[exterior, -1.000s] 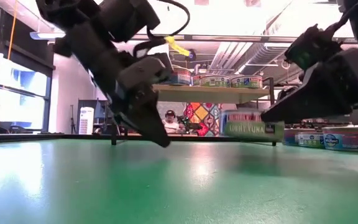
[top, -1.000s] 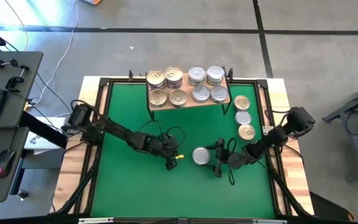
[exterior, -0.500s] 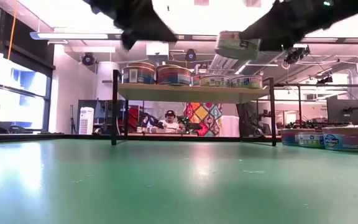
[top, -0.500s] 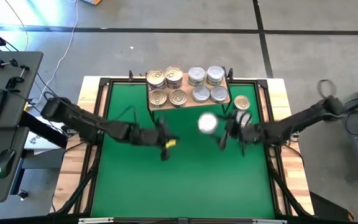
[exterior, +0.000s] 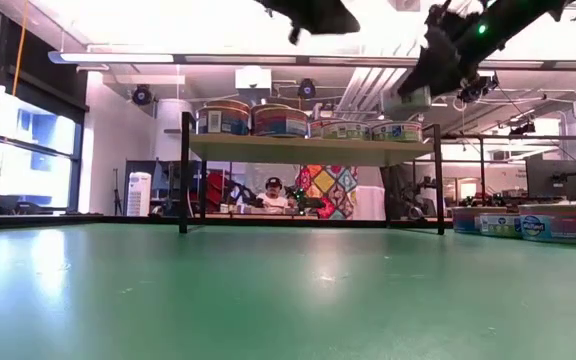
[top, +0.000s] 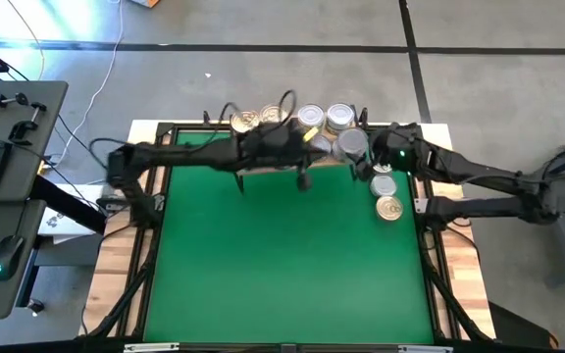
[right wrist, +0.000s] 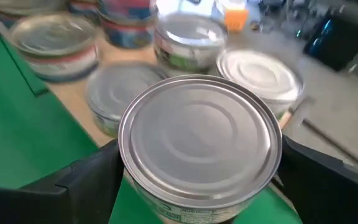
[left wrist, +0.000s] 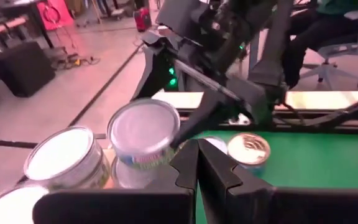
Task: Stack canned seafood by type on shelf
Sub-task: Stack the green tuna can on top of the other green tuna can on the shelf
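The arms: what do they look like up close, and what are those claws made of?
Both arms are dark, jointed tubes with black cables looping alongside. The left claw has two flat, angular black fingers; a yellow tag sits near its wrist. The right claw has matching black fingers, and a green light glows on that arm.

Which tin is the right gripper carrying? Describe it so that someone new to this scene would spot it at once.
Find the wooden shelf at the green table's far edge. Above its right end the right gripper holds a silver-lidded tin between its fingers. Unlike the tins resting on the shelf, it hangs in the air.
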